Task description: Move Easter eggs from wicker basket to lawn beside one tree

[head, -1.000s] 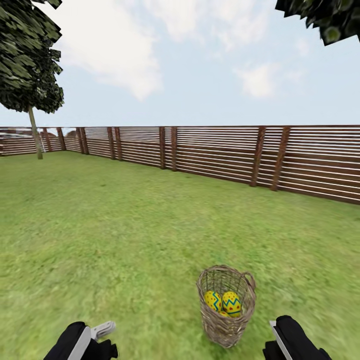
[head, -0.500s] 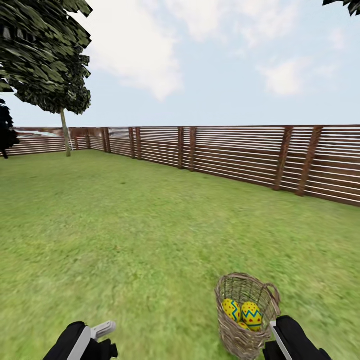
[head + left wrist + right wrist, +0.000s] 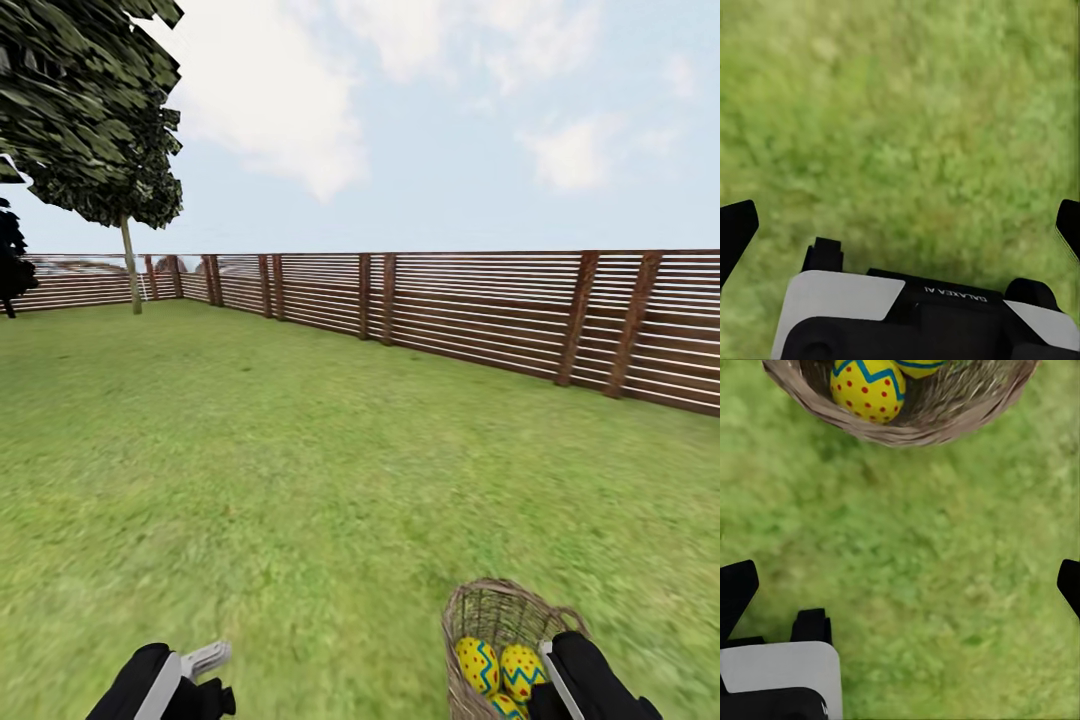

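Observation:
The wicker basket [image 3: 500, 625] stands on the lawn [image 3: 300, 480] at the head view's bottom right, just in front of my right arm [image 3: 590, 680]. Two yellow Easter eggs [image 3: 478, 665] [image 3: 522, 672] lie side by side in it, with a third egg [image 3: 505, 708] partly showing beneath them. In the right wrist view the basket rim [image 3: 945, 431] holds a red-dotted egg [image 3: 868, 388], and my right gripper [image 3: 900, 585] is open over grass short of it. My left gripper [image 3: 900, 225] is open above bare grass. A tree [image 3: 130, 275] stands far off at the left by the fence.
A brown slat fence [image 3: 480, 315] runs across the back of the garden. A dark bush [image 3: 10, 260] shows at the far left edge. My left arm [image 3: 165, 685] is at the bottom left. Open grass stretches between me and the tree.
The whole head view has shifted as the camera turned left and came closer. The basket now sits lower and further right in the picture, beside my right arm. Both arms keep their pose.

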